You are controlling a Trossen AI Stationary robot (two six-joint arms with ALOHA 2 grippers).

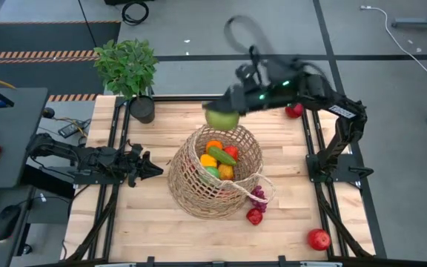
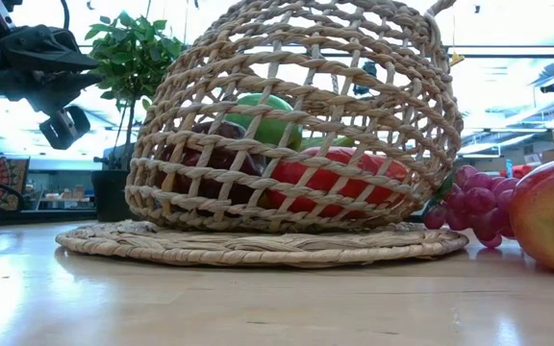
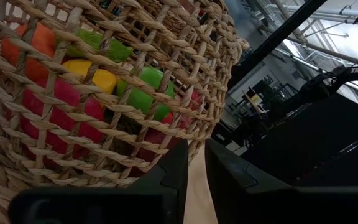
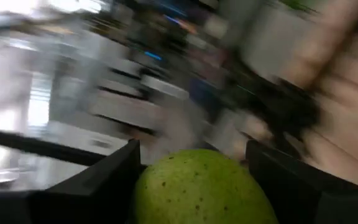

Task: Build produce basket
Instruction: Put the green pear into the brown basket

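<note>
The tan wicker basket (image 1: 199, 189) stands at the table's middle with its mouth up. In it lie an orange, a yellow pepper, a red pepper and green pieces (image 1: 219, 157). My right gripper (image 1: 232, 110) hangs over the basket's far rim, shut on a green apple (image 1: 222, 117). Purple grapes (image 1: 259, 196) and a red apple (image 1: 254, 216) lie against the basket's near right foot. My left gripper (image 1: 153, 169) rests low at the basket's left side, its fingers close together with nothing between them. My right gripper pinches the green apple's two opposite sides (image 4: 143, 186) between its two fingers (image 4: 107, 180). The fingers lie about level and point toward the table's left. The apple is lifted clear, above the basket's far rim.
A leafy potted plant (image 1: 128, 67) in a black pot (image 1: 143, 110) stands at the far left corner. One red apple (image 1: 293, 111) lies at the far right under my right arm, another (image 1: 319, 239) near the front right corner. Bare wood lies at the near left.
</note>
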